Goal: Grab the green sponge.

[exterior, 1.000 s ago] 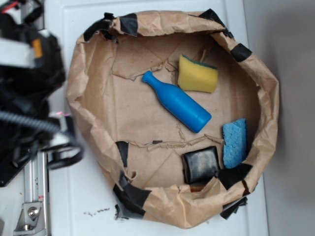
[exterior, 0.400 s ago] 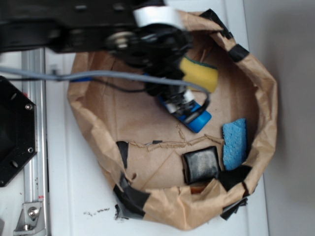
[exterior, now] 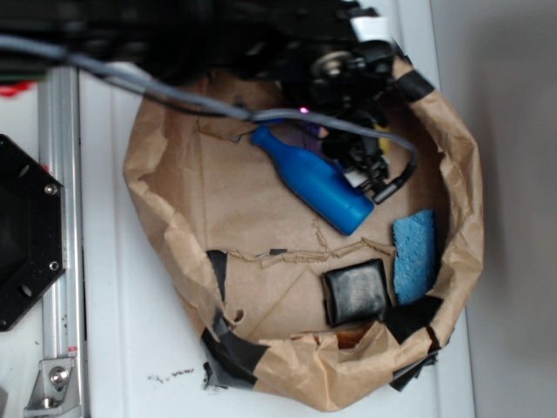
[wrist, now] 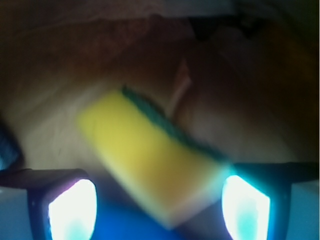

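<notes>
The green sponge (wrist: 150, 160), yellow foam with a thin dark-green layer along its far edge, fills the middle of the wrist view, lying at a slant on brown paper. My gripper (wrist: 157, 207) is open, its two glowing fingertips (wrist: 72, 210) wide apart on either side of the sponge's near corner. In the exterior view the gripper (exterior: 361, 152) hangs over the back right of the paper-lined basket (exterior: 152, 226) and hides the sponge almost wholly.
A blue bottle (exterior: 313, 181) lies on its side just left of the gripper. A blue porous sponge (exterior: 414, 252) and a black square block (exterior: 355, 292) sit at the basket's front right. The crumpled paper wall rises all round.
The arm has swung in from the left over the basket and moved right and back, so that it now covers the green sponge, which was in plain view before.
</notes>
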Robot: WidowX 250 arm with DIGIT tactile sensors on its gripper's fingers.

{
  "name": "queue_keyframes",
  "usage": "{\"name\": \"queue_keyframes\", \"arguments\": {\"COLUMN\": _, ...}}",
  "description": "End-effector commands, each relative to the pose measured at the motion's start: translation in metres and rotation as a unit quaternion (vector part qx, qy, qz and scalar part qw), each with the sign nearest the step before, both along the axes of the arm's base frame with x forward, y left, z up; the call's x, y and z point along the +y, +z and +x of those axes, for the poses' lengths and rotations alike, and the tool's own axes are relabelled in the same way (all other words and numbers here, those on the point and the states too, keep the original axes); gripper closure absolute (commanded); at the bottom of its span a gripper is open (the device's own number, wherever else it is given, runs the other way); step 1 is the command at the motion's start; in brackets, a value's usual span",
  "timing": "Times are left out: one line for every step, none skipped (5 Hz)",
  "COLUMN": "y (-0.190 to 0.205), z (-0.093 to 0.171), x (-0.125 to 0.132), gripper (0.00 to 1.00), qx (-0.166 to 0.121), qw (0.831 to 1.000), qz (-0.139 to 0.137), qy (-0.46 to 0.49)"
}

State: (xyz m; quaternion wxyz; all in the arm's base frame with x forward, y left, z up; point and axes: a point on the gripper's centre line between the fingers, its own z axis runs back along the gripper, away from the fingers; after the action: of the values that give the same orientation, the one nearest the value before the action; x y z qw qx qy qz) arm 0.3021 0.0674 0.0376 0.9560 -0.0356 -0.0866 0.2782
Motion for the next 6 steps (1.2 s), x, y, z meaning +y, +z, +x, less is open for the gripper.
{"name": "queue_keyframes", "arguments": {"y": 0.000, "z": 0.029, "x": -0.002, "gripper": 1.00, "qx": -0.019, "qw": 0.998, "qz": 0.012, "qy": -0.061}}
{"name": "queue_keyframes", "arguments": {"y": 0.013, "z": 0.024, "x": -0.011, "gripper": 1.00, "qx": -0.026, "qw": 0.994, "qz": 0.005, "qy": -0.108}}
{"name": "queue_keyframes", "arguments": {"y": 0.062, "z": 0.007, "x": -0.031, "gripper": 1.00, "qx": -0.022, "qw": 0.977, "qz": 0.031, "qy": -0.211}}
{"name": "queue_keyframes", "arguments": {"y": 0.111, "z": -0.014, "x": -0.048, "gripper": 1.00, "qx": -0.015, "qw": 0.965, "qz": 0.057, "qy": -0.254}}
{"name": "queue_keyframes", "arguments": {"y": 0.135, "z": -0.037, "x": -0.065, "gripper": 1.00, "qx": 0.016, "qw": 0.962, "qz": 0.056, "qy": -0.265}}
{"name": "queue_keyframes", "arguments": {"y": 0.133, "z": -0.045, "x": -0.076, "gripper": 1.00, "qx": 0.048, "qw": 0.953, "qz": 0.063, "qy": -0.291}}
